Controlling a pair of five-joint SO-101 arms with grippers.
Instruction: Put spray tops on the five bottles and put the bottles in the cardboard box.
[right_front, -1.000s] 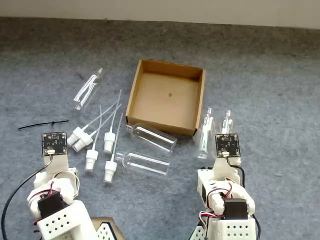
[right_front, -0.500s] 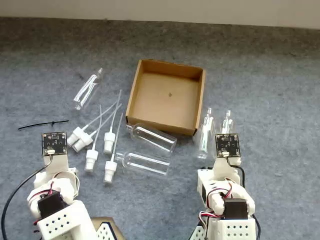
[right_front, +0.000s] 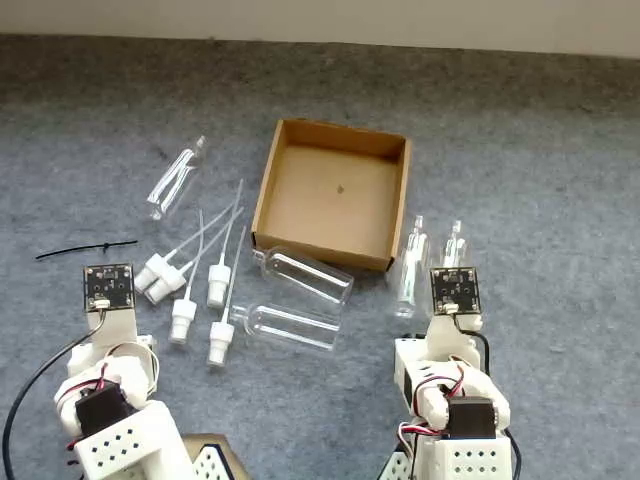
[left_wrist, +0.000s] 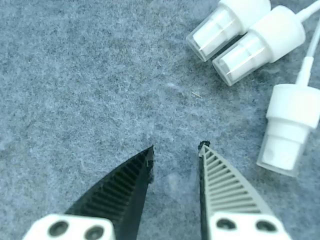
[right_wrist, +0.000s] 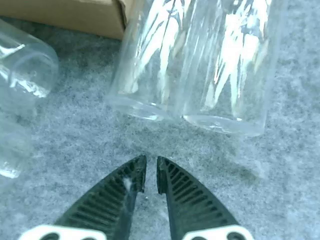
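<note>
5 clear, capless bottles lie flat on the grey felt (right_front: 540, 150): a slim bottle (right_front: 176, 180) at upper left slants with its neck to the upper right, 2 wider centre bottles (right_front: 303, 275) just below the cardboard box (right_front: 320, 250) run crosswise with necks to the left, and a pair of bottles (right_front: 410, 265) right of the box point their necks up the frame. 5 white spray tops (right_front: 183, 318) cluster at centre left, their thin dip tubes trailing upward. The left gripper (left_wrist: 176, 148) stands parted over bare felt beside them, while the right gripper (right_wrist: 151, 161), nearly closed on nothing, faces the pair's bases.
</note>
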